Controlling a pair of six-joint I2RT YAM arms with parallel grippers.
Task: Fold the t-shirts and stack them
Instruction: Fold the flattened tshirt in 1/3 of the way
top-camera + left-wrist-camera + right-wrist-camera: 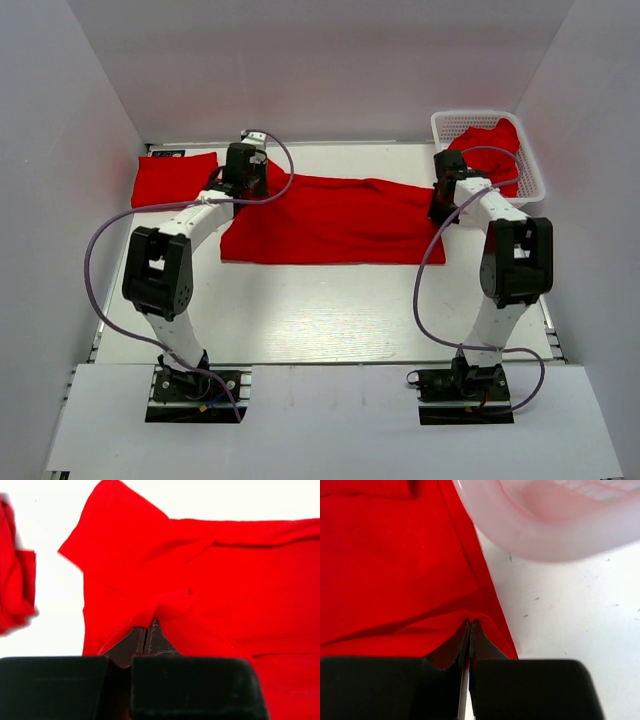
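One red t-shirt (330, 220) lies spread across the middle of the table. My left gripper (245, 185) is at its left end, near a sleeve, and in the left wrist view this gripper (149, 626) is shut on a pinch of the shirt (225, 580). At the shirt's right edge my right gripper (443, 208) is also down; its wrist view shows the gripper (470, 624) shut on the shirt's (395, 570) hem. A folded red t-shirt (172, 178) rests at the back left. Another red t-shirt (495, 145) lies crumpled in the basket.
The white mesh basket (470, 116) stands at the back right, its wall (545, 535) close beyond my right gripper. The folded shirt (15, 590) lies just left of my left gripper. White walls enclose the table on three sides.
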